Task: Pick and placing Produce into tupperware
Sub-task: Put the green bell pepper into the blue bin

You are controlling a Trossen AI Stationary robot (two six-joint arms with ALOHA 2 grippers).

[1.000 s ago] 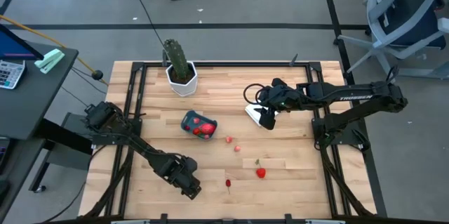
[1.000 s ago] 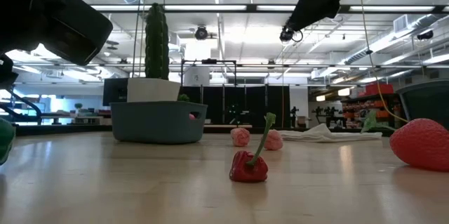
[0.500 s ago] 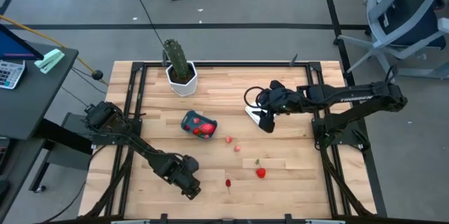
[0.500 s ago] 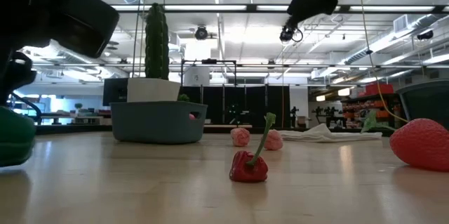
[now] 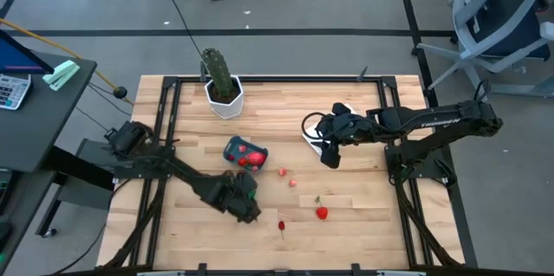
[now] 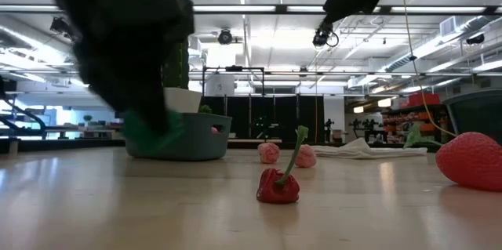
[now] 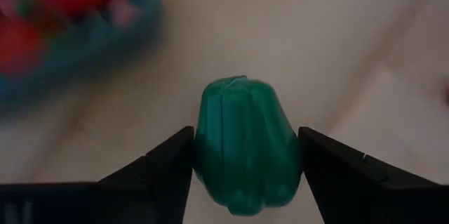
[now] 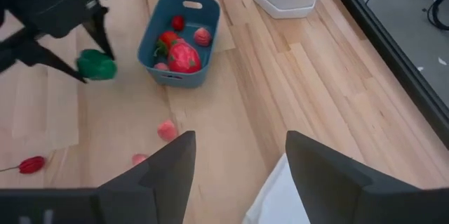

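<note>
My left gripper (image 5: 247, 196) is shut on a small green toy pepper (image 7: 245, 143), just on the near side of the teal-blue tupperware (image 5: 245, 153). The tupperware holds several red and pink pieces. More produce lies on the wood. A small red pepper with a stem (image 6: 278, 183) and a red strawberry (image 5: 321, 213) are nearest the front. Two pink pieces (image 5: 282, 171) (image 5: 293, 182) lie closer to the tupperware. My right gripper (image 8: 238, 182) is open and holds nothing, raised over a flat white item (image 5: 316, 138) at the right. My left gripper pinches the green pepper by two opposite sides (image 7: 203, 154) between its two fingers (image 7: 165, 164). The fingers slant down at it from the table's left. The pepper is lifted clear of the wood, its blunt end pointing away from the gripper.
A tall green cactus in a white hexagonal pot (image 5: 222, 86) stands at the far left of the table. Black frame rails (image 5: 169, 129) run along the table's left and right sides. Bare wood lies between the tupperware and the front edge.
My left gripper has swung from the near left part of the table toward the tupperware, going right and away from the front edge. Its wrist rolled on the way. The green pepper has gone with it and now hangs clear of the wood.
</note>
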